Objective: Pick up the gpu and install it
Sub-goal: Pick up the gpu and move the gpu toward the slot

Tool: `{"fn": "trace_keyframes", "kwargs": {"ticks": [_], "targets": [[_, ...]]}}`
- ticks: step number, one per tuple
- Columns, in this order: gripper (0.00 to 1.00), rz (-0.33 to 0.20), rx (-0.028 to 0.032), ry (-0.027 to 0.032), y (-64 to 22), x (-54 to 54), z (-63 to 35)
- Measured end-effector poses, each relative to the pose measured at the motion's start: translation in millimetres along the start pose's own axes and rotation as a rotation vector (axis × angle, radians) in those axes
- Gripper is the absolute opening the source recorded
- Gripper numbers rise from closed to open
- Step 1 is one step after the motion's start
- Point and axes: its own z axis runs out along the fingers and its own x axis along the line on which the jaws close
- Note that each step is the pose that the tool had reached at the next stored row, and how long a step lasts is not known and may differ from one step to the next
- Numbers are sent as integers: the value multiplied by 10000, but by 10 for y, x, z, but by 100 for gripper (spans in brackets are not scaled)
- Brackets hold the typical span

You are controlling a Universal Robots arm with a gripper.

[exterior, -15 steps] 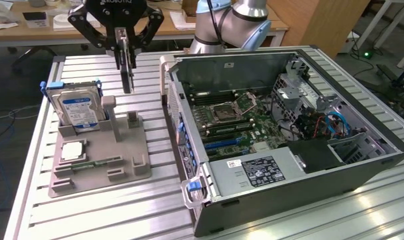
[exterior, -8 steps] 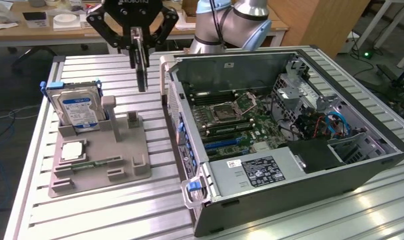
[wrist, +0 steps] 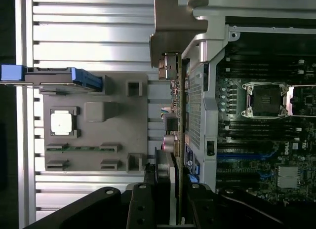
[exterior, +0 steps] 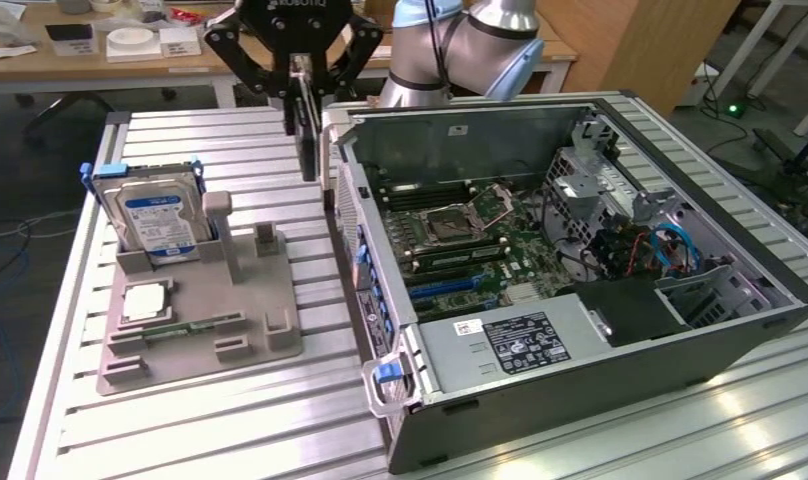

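The gpu [exterior: 304, 128] hangs upright and edge-on, a thin dark card held at its top by my gripper [exterior: 297, 72], which is shut on it. It hovers above the strip of table between the grey fixture and the open computer case [exterior: 618, 390], beside the case's wall at the exterior view's left. In the wrist view my gripper [wrist: 170, 202] clamps the card's fan end, and the gpu [wrist: 180, 115] runs away from the camera to its silver bracket [wrist: 173, 26], which overlaps the case's edge. The motherboard [exterior: 464, 235] with its blue slots lies exposed inside the case.
A grey fixture tray [exterior: 244, 345] at the exterior view's left carries an upright hard drive [exterior: 157, 222] with a blue label, a CPU [exterior: 144, 300] and a memory stick [exterior: 191, 327]. Cables and a power supply [exterior: 511, 345] fill the case's near end. Desks stand behind.
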Motion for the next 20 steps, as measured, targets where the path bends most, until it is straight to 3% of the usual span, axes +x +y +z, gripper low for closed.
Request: {"fn": "trace_keyframes", "kwargs": {"ticks": [11, 20], "targets": [[28, 0, 1, 0, 1, -280, 1], [28, 1, 1, 1, 2, -431, 1]]}}
